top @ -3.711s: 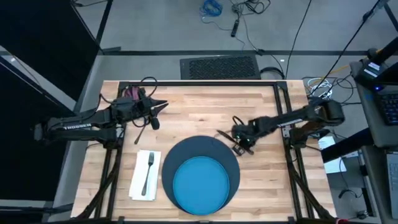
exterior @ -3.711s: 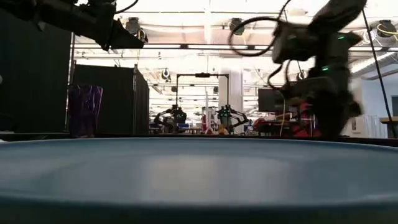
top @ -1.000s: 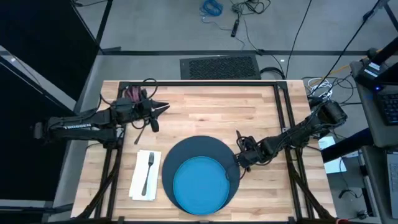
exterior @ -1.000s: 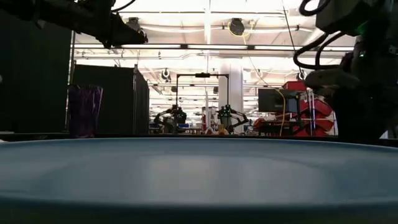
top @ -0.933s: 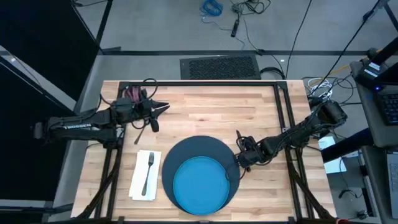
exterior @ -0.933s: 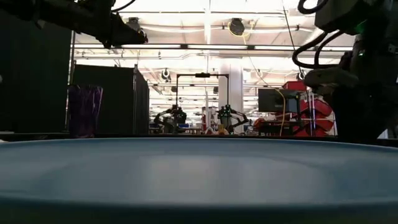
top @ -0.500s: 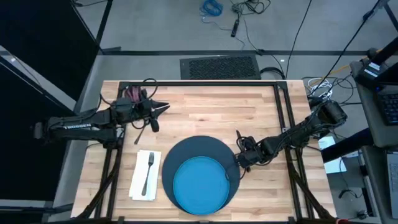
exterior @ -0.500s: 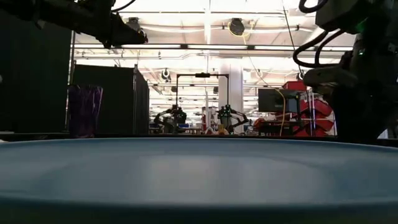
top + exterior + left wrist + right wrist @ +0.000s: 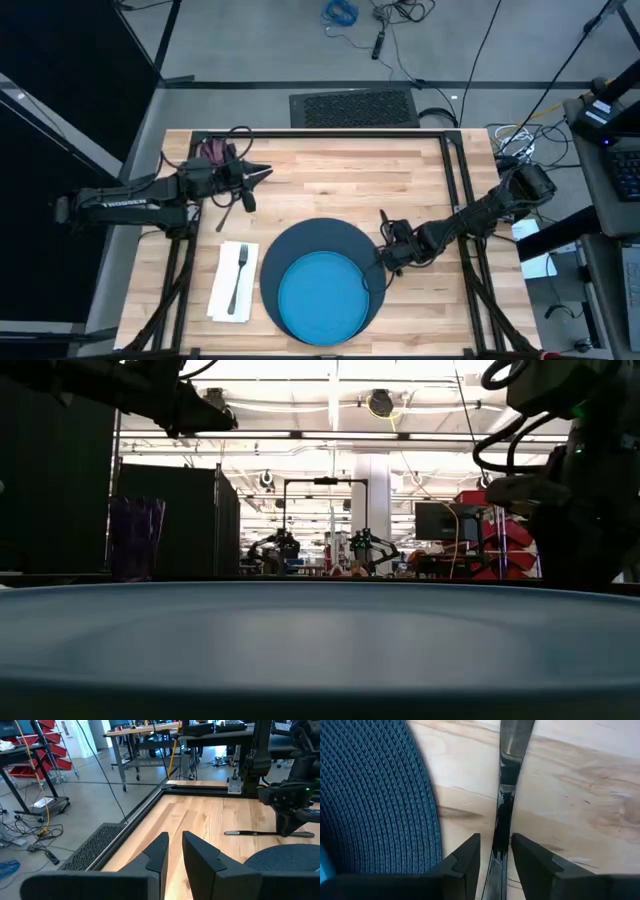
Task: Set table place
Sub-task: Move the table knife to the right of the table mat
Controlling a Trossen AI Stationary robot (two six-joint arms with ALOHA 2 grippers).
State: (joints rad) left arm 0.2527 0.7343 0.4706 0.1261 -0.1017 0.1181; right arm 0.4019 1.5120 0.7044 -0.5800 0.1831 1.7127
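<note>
The knife lay flat on the table, just beside the right edge of the dark blue mat, its blade running away from me along the mat's woven rim. My right gripper was down low over its handle end, my two fingers parted only a little, one on each side of the narrow metal; whether they were pressing it I could not tell. From above, that gripper sat at the mat's right edge, with my right arm stretching back toward the table's right side.

The bright blue plate rested on the mat, toward its near side. To the left of the mat, the white napkin lay folded with the fork on top of it. The purple cup stood near the table's far left corner.

My left gripper hovered above the table's far left part, close to the cup, its fingers a narrow gap apart and holding nothing.
</note>
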